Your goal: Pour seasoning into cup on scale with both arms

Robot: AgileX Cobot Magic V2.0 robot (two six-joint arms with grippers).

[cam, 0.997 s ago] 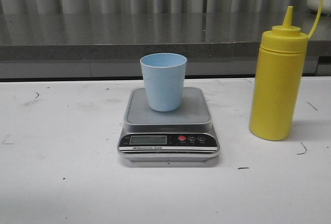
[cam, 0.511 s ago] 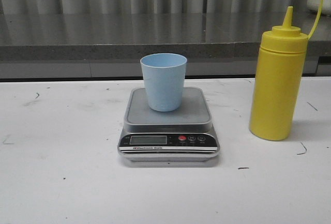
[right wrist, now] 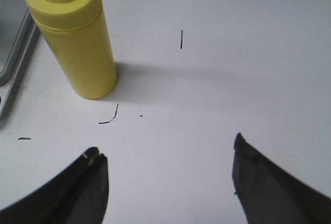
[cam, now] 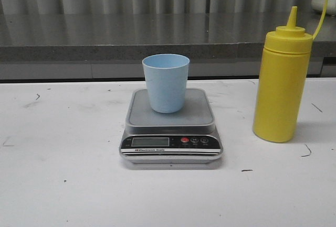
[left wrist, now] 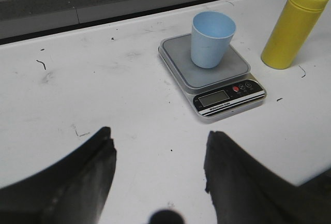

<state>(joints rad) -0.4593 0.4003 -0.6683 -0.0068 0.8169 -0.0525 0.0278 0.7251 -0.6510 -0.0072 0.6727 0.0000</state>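
Table [cam: 63, 185]: white top, scuffed with small dark marks, carrying everything below.
Seasoning bottle [cam: 281, 83]: yellow, upright on the table, right of the scale and apart from it; cap strap arcs up beside the nozzle.
Scale [cam: 171, 127]: near table centre, display and red button facing the camera.
Cup [cam: 166, 82]: pale blue, upright on the scale's platform, open mouth up.
Left gripper [left wrist: 158, 146]: jaws part open, holding nothing, above bare table, well short of the scale.
Right gripper [right wrist: 168, 151]: jaws wide apart, empty, near the bottle but not touching it.
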